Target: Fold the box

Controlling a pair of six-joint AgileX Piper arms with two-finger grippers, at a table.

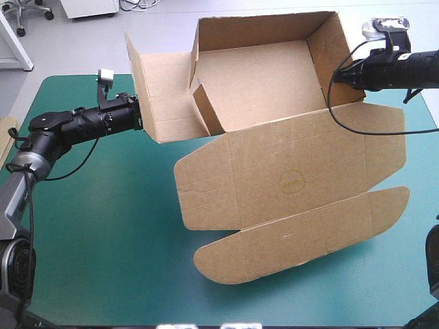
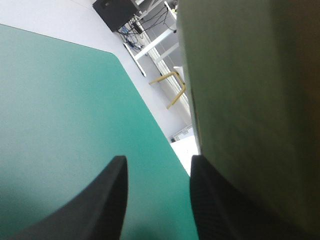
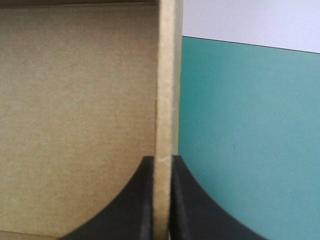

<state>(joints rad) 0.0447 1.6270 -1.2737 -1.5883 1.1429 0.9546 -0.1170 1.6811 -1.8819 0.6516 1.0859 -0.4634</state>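
Two grippers work the box (image 1: 274, 171), which sits far back on the teal-green cover (image 1: 96, 233), walls raised, lid flat. The right gripper (image 3: 162, 158) pinches the box's right wall. The left gripper (image 2: 159, 160) is parted, one finger against the box's left flap. Risk: the unpinched flap could slip outward. The wrist views show the jaws; only the high view shows the whole box.

Bright, even light from above; the box (image 1: 274, 171) throws a soft, thin shadow on the teal-green cover (image 1: 103, 240) along its lower-centre edge.
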